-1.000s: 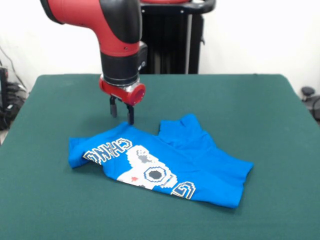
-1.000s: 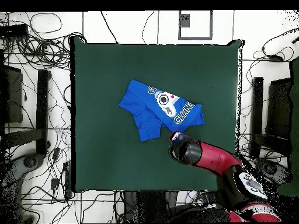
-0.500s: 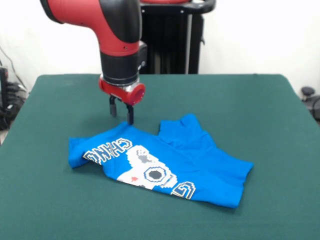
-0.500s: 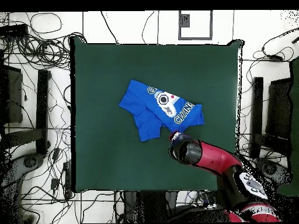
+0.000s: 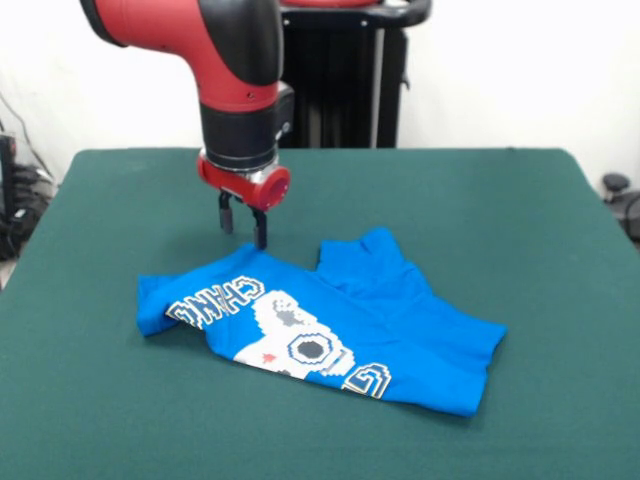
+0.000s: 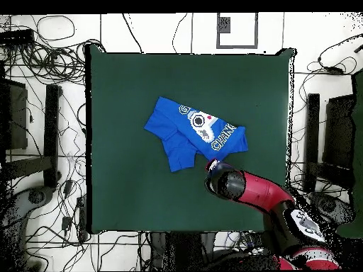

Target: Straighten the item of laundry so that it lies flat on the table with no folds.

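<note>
Nearly at the shirt's edge, nothing gripped yet

Broadly, the green table [image 5: 520, 200] carries a blue T-shirt [image 5: 400, 320] near its middle, folded over itself, printed side up, one sleeve poking toward the far side. Judging by this, the reach-in step is under way; next comes lowering onto the cloth's far edge and pulling it outward. The gripper [image 5: 244, 222] hangs just above that edge, fingers fully open, empty.

End effector [image 5: 243, 224] above rumpled T-shirt [image 5: 330, 325]
</note>
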Controlling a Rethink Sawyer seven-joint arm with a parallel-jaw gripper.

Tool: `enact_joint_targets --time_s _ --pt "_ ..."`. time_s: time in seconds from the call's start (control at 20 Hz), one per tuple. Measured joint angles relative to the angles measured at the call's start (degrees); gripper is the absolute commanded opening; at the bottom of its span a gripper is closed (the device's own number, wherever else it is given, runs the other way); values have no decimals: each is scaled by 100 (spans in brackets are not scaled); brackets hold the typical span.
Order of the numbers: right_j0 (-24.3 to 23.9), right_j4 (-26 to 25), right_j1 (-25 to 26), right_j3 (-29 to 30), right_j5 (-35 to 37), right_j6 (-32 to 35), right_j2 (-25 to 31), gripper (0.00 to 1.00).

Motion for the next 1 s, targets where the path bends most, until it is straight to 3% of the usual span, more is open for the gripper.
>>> enact_joint_targets --time_s 1.0 --pt "124 95 -1 -1 0 0 0 100"
